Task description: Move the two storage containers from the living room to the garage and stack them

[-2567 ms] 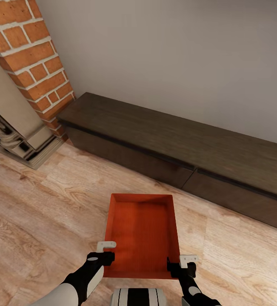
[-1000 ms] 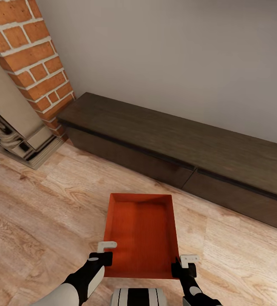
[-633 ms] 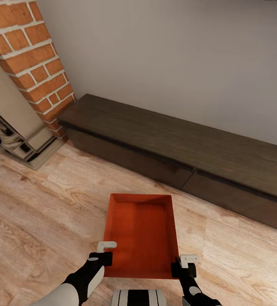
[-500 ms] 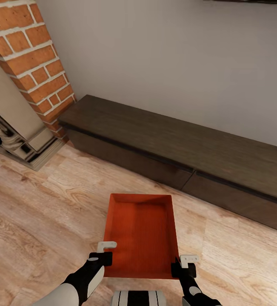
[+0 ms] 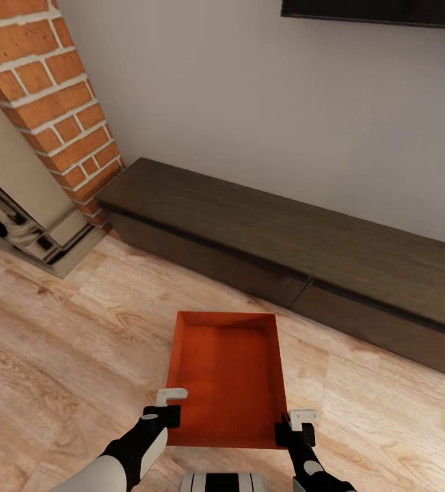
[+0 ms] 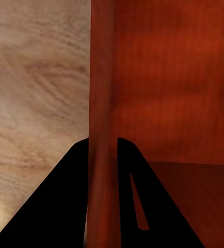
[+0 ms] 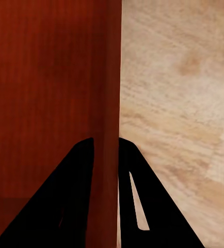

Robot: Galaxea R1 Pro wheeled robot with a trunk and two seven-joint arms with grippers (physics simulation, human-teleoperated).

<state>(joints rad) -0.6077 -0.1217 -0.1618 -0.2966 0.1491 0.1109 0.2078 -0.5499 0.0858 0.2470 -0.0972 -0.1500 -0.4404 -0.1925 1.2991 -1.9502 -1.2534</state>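
Overhead, ribbed orange-red storage container point(image 5: 227, 372), thin walls pinched by left end effector point(image 5: 170, 404) and right end effector point(image 5: 296, 424)

Storage container point(image 5: 226, 374) sitting before the bench point(image 5: 297, 253), left gripper point(image 5: 170, 407) and right gripper point(image 5: 292, 426) straddling its side walls, fireplace point(image 5: 24, 137) standing far left.

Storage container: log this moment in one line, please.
room: living room | storage container: empty | left gripper: shut on left wall | right gripper: shut on right wall
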